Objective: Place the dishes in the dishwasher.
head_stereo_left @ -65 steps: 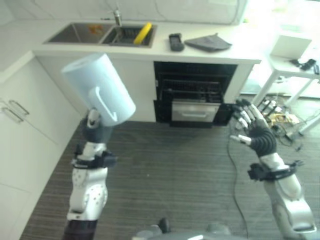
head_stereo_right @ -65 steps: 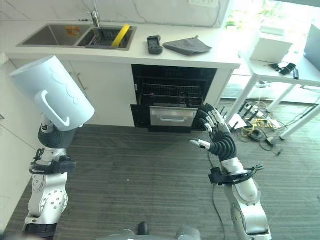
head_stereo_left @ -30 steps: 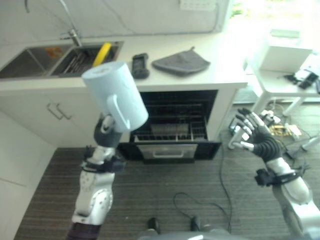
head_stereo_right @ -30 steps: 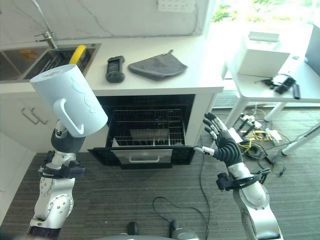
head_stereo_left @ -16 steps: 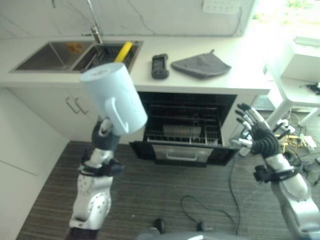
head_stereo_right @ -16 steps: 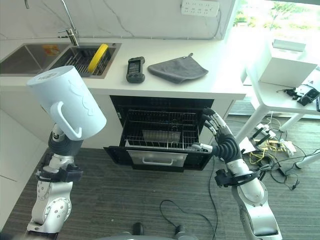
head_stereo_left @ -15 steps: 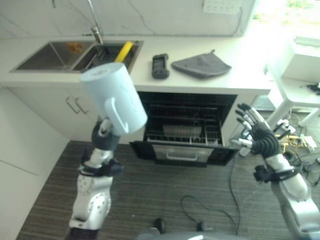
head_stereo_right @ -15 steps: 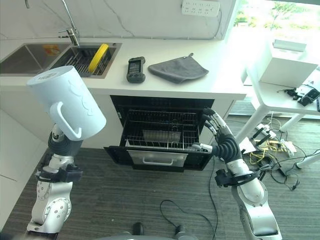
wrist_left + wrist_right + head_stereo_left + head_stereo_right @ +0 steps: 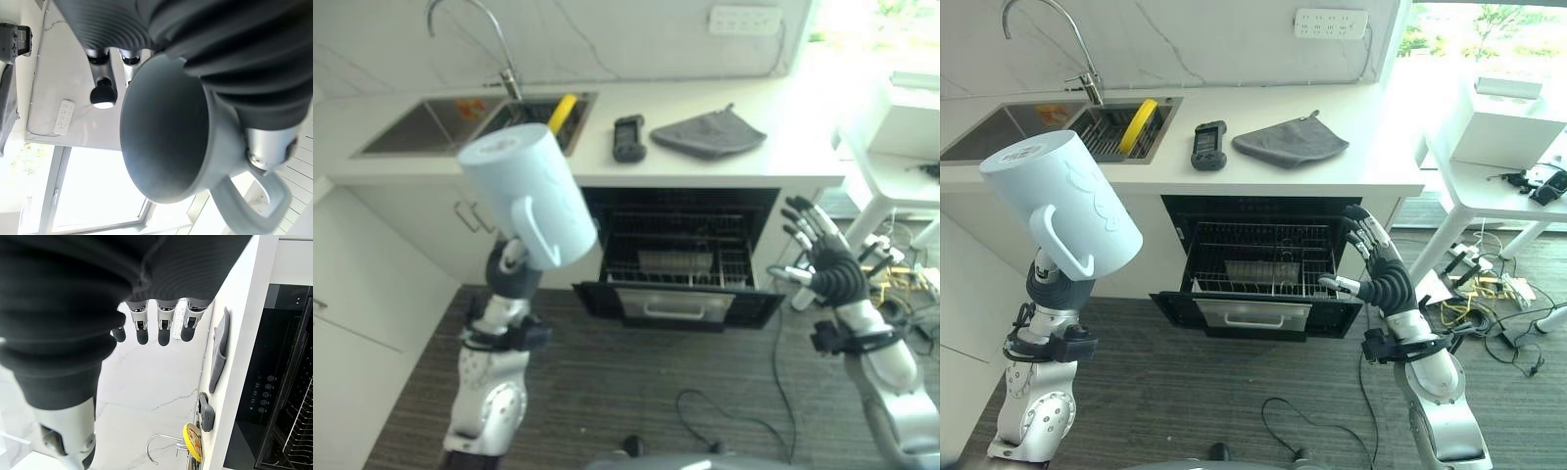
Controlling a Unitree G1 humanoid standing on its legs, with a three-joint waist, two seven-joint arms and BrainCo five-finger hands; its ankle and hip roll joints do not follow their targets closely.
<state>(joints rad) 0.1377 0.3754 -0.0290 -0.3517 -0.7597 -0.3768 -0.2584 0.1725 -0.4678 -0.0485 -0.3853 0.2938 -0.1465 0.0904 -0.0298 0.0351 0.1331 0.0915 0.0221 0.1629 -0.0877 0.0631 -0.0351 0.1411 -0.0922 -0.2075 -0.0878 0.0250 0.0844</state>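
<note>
Large pale-blue handled mug point(image 9: 1060, 204) is held raised and tilted, gripped by left hand point(image 9: 254, 93), at 9 o'clock from open black dishwasher point(image 9: 1258, 269). Right hand point(image 9: 1381, 277) is kept spread wide at dishwasher's 3 o'clock, nothing held.

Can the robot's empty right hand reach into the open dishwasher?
Probably yes. The open right hand hovers beside the black dishwasher's pulled-out wire rack, with nothing between them.
</note>
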